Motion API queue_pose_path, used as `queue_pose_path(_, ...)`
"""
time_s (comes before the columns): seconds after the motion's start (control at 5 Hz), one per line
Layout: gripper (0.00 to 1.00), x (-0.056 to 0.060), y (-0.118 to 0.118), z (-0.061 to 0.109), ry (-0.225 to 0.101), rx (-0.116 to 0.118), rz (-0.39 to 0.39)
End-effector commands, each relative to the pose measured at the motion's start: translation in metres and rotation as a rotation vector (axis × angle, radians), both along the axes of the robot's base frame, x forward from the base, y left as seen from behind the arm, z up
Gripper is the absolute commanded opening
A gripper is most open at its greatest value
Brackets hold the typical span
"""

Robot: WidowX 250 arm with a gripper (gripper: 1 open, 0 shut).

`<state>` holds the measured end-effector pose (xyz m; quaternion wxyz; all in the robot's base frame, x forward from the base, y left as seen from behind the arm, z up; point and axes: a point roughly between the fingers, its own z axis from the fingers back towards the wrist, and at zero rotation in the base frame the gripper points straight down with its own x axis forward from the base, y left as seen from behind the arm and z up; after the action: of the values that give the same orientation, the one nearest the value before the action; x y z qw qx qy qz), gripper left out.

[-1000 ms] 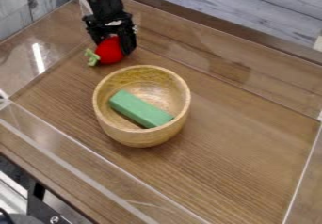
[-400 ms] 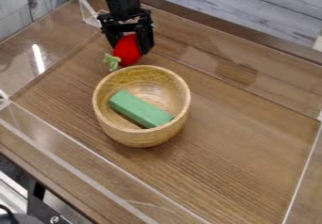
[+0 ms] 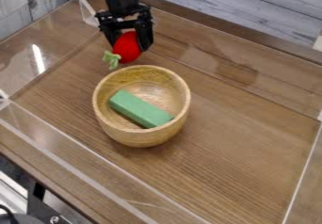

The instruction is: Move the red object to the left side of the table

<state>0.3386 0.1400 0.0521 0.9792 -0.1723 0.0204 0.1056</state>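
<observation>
Now red object (image 3: 127, 48) btwn spread fingers (image 3: 108, 32).

Bright red object (image 3: 127, 47), green block (image 3: 138, 109), tan wooden bowl (image 3: 111, 122), brown wood-grain table (image 3: 239, 115).

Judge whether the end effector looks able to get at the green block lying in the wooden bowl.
Probably yes: the green block lies uncovered in the open-topped wooden bowl, and the end effector, fingers spread around the red object, stands just beyond the rim.
</observation>
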Motion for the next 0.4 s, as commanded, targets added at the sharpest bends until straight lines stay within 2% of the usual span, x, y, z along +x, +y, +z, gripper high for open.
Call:
queue_pose_path(0.0, 1.00, 0.008, 0.014, 0.022, -0.056, 0.042, 0.023)
queue_pose_path(0.2, 1.00, 0.008, 0.024, 0.014, -0.038, 0.041, 0.045)
